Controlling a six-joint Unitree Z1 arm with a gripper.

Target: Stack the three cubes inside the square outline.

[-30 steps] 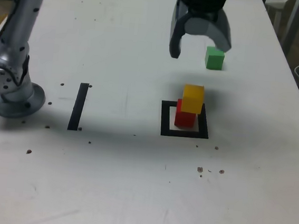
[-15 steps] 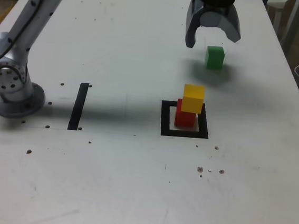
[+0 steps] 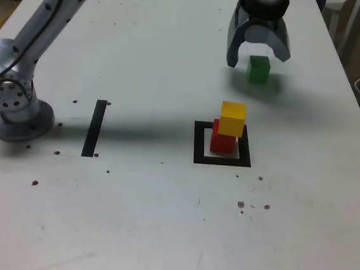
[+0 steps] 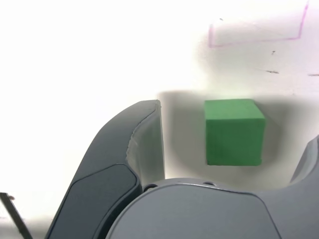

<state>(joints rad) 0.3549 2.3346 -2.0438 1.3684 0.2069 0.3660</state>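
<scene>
Cubes first: you've got three, one red (image 3: pixel 221 141), one yellow (image 3: pixel 232 118), one green (image 3: pixel 259 69), all matte and the same size. Red sits inside the outline (image 3: pixel 199 143), the single black square frame with a white centre, and yellow is stacked on red, shifted a bit toward the exterior view's right. Green is on its own on the white table (image 3: pixel 159 222), well apart from the stack toward the far edge. Your gripper (image 3: pixel 258 53) hangs over green with its curved grey fingers (image 4: pixel 134 149) spread wide, holding nothing; the wrist view shows the cube between them, touching neither. One straight black strip (image 3: pixel 95 128) lies near the arm's base (image 3: pixel 13 109), and dark specks dot the tabletop.
</scene>
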